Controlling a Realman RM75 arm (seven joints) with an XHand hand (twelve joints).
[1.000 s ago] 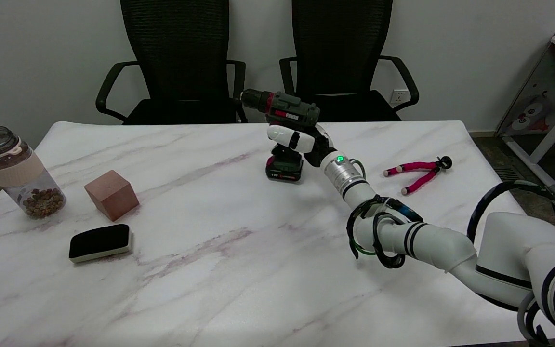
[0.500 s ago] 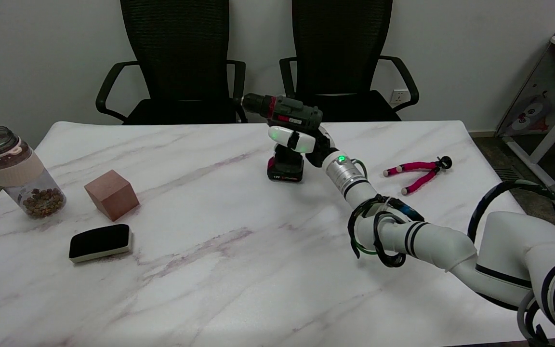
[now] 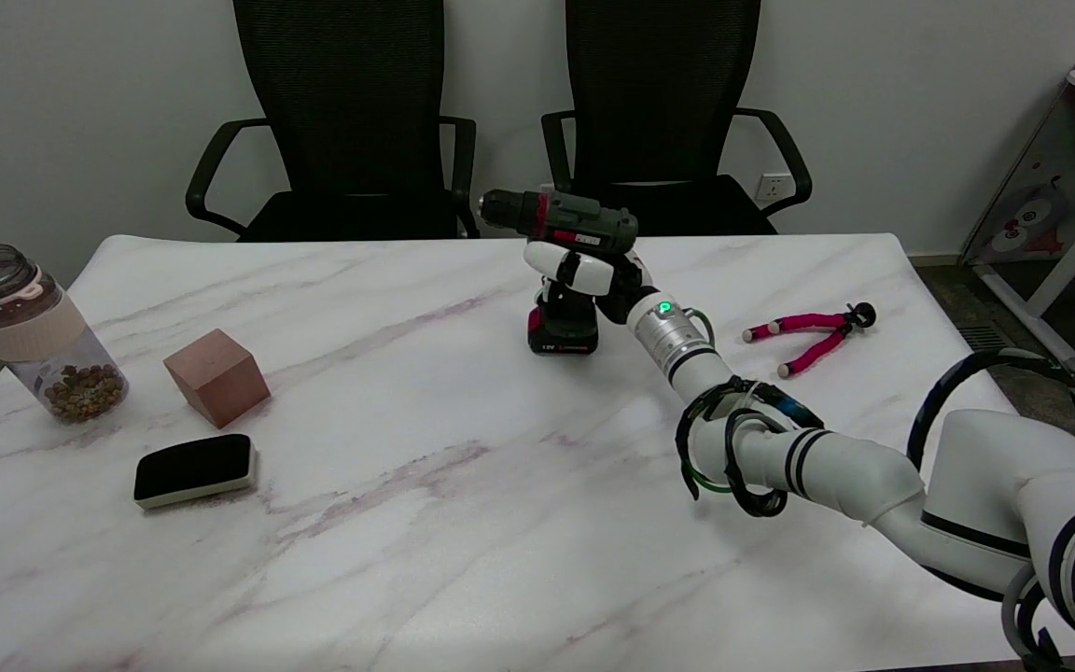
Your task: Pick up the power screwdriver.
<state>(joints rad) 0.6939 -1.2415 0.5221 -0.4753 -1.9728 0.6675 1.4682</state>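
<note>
Our right hand (image 3: 593, 275) is wrapped around the handle of the power screwdriver (image 3: 564, 266), which stands upright. We judge the grasp made; whether its base just below has left the desk (image 3: 407, 467), we cannot tell.

The tabletop (image 3: 463, 523) is white marble with pinkish veins. At 9 o'clock stands a clear jar (image 3: 29, 333) with brown bits at its bottom, its top open. Just right of it sits a wooden cube (image 3: 216, 376), and at 8 o'clock, near the cube, lies a black eraser (image 3: 193, 469). At 2 o'clock lies a pink tripod (image 3: 810, 336), legs spread, well apart from the rest.
</note>
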